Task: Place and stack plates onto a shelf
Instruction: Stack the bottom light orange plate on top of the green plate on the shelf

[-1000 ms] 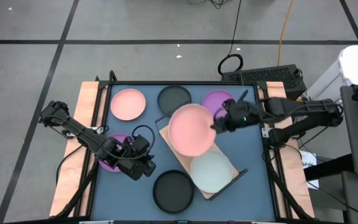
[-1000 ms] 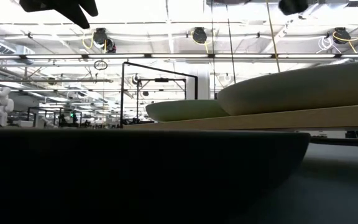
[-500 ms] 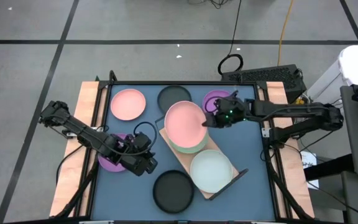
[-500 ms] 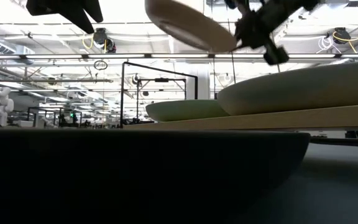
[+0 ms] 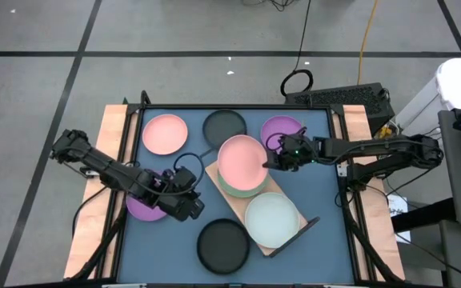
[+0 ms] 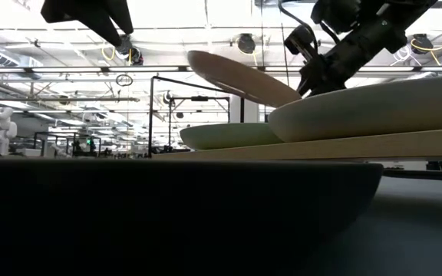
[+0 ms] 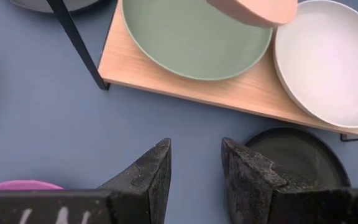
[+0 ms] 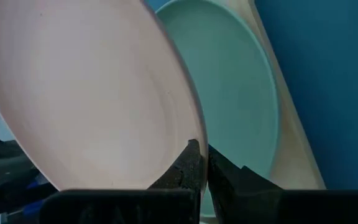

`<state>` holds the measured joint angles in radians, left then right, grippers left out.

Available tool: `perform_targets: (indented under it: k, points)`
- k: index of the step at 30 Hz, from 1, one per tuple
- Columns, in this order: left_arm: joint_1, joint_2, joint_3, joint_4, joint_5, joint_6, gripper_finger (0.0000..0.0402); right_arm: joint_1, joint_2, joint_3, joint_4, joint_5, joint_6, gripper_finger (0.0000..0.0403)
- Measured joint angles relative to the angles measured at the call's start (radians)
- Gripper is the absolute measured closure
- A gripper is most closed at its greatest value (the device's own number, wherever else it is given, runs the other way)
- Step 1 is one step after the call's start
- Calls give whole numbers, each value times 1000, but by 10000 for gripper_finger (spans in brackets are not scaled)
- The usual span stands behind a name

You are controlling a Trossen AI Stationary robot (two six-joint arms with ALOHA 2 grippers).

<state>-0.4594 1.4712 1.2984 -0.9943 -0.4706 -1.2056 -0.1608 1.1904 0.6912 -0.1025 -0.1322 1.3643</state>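
From above, the right gripper (image 5: 271, 161) is pinching the rim of a round matte pink plate (image 5: 242, 162) over the pale green plate (image 5: 234, 189) on the light wooden shelf (image 5: 293, 238) — at table height it is tilting, needing lowering and release — while the left gripper (image 7: 194, 163) is waiting, fingers apart.

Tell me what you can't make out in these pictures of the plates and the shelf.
- Purple plate by the left hand: mostly hidden under the arm in the high view, so whether it is one plate or a stack is unclear.
- Pale green plate: the pink plate held by the right hand covers most of it.
- Low view: a black plate blocks the table.
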Motion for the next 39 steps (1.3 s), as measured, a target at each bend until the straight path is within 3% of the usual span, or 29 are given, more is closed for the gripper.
perform_targets:
  k: [11,34,39]
  points:
    - [74,0,0,1,0,95,256,0,3,-1,-104,0,5,403]
    - [113,0,0,4,0,126,256,32,101,-1,-43,26,63,403]
    - [113,0,0,4,0,124,256,34,101,0,-38,53,64,385]
